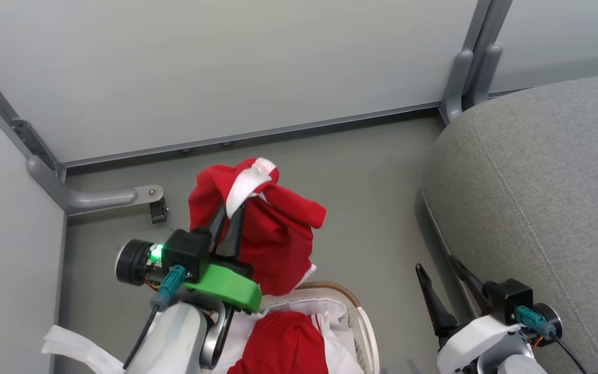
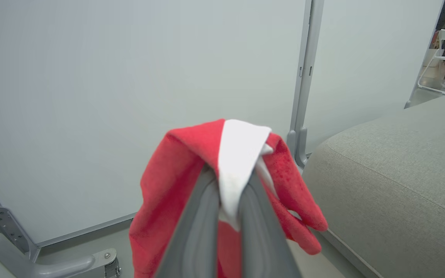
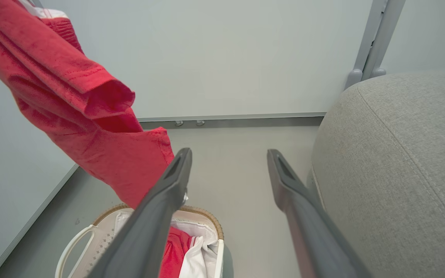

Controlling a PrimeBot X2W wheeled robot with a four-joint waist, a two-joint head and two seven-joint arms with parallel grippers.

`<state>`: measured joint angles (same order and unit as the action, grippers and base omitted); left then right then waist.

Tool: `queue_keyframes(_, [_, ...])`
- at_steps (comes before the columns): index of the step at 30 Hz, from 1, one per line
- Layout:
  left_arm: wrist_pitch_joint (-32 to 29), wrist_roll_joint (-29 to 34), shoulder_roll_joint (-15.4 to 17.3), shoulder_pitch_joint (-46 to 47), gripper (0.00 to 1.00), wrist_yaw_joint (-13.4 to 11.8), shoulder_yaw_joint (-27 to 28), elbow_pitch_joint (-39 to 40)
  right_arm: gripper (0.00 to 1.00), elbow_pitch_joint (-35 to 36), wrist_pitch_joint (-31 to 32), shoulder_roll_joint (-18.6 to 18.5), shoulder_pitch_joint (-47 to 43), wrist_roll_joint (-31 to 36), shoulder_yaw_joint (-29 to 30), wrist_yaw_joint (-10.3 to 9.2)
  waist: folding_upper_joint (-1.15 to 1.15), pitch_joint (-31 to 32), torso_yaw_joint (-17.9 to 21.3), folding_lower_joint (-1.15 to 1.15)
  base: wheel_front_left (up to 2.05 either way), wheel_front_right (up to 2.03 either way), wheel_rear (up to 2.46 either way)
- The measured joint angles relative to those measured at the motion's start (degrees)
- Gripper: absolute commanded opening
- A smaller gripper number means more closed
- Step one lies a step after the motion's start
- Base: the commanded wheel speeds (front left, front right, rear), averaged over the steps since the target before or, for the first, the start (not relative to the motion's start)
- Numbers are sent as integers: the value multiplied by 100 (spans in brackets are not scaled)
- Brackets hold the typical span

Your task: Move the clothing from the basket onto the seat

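The left gripper is clamped on a red-and-white garment hanging from its fingertips above the basket. The grey seat cushion lies well to its right, beyond the right gripper, spread and empty; transfer direction judged rightward

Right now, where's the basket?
Head view, bottom centre: the basket sits on the floor, left of the seat, below the red garment hanging from the left end effector.

A test lab is indicated: pale partition panels are held by grey metal posts, w/ a seat set alongside.
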<state>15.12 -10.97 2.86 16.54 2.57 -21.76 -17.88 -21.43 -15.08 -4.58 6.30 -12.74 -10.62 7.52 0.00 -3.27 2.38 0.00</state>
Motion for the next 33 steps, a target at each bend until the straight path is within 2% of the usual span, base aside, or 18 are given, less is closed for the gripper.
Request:
queue_keyframes(6, [0,-102,0,221,0,-4,-13,479,100,38,0,-80,-51,75,-382,0,0,89,-20,0,0,0,0])
queue_keyframes(11, [0,-159,-1,374,0,-7,-122,625,100,154,0,-133,-18,88,-1037,0,0,99,-74,0,0,0,0])
queue_keyframes(20, [0,-339,1,438,0,-19,-570,737,100,431,0,-132,703,-419,-2352,0,0,69,-319,0,0,0,0])
queue_keyframes(25, [0,-502,0,439,0,-4,-988,782,100,483,-1,-54,1174,-293,-2325,0,0,66,-546,0,0,0,0])
queue_keyframes(30, [0,-733,0,444,0,-16,-1394,813,100,168,0,80,1352,31,-2130,0,0,77,-834,0,0,0,0])
queue_keyframes(31, [0,-754,-1,448,0,-26,-1459,812,23,81,0,100,1355,14,-2154,0,0,80,-883,0,0,0,0])
queue_keyframes(32, [0,-787,1,455,0,-32,-1530,811,0,-18,0,122,1354,-55,-2198,0,0,85,-946,0,0,0,0])
queue_keyframes(33, [0,-838,-1,457,0,-42,-1574,808,0,-69,0,148,1354,-118,-2209,1,0,90,-1003,0,0,0,0])
